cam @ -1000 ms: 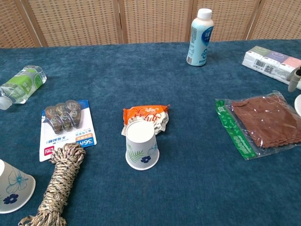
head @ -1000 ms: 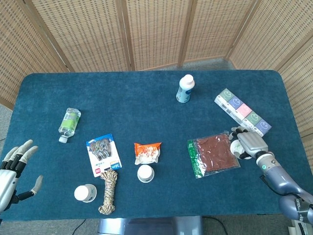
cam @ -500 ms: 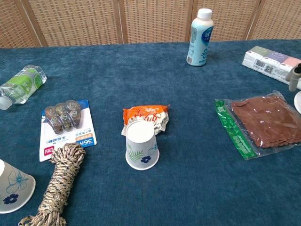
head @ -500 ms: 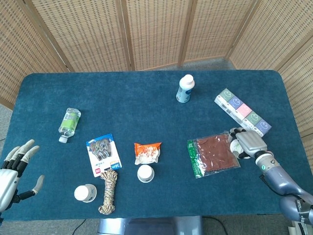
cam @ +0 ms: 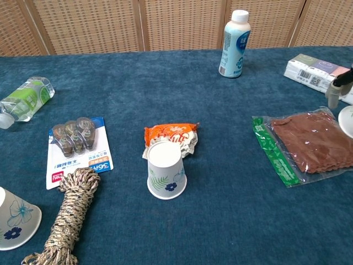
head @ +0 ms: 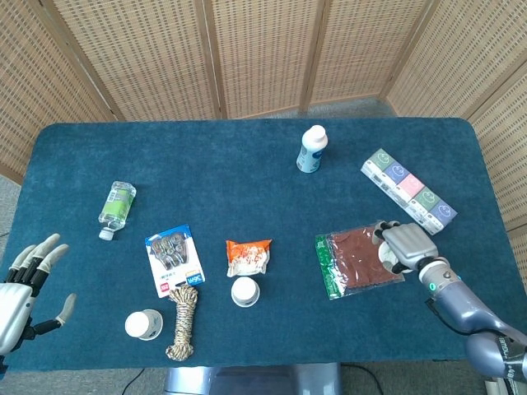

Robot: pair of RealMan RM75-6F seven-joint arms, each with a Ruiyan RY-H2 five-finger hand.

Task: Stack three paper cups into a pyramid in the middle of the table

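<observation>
One paper cup (head: 244,290) (cam: 166,171) stands upside down near the table's middle front, just before an orange snack packet. A second cup (head: 142,324) (cam: 15,221) stands upside down at the front left. My right hand (head: 403,245) grips the third cup (head: 386,255) (cam: 347,121) over the right edge of a brown bag; in the chest view only a finger (cam: 335,91) and part of the cup show at the right border. My left hand (head: 26,284) hangs off the table's front left corner, fingers spread and holding nothing.
A brown sealed bag (head: 358,262) (cam: 306,143) lies under the right hand. A tissue box (head: 408,191), a milk bottle (head: 311,149), an orange snack packet (head: 249,255), a rope coil (head: 183,322), a blister pack (head: 174,259) and a lying water bottle (head: 118,206) are spread about.
My right hand has moved left and a little toward the front with the cup, now over the brown bag's edge. The left hand has barely shifted.
</observation>
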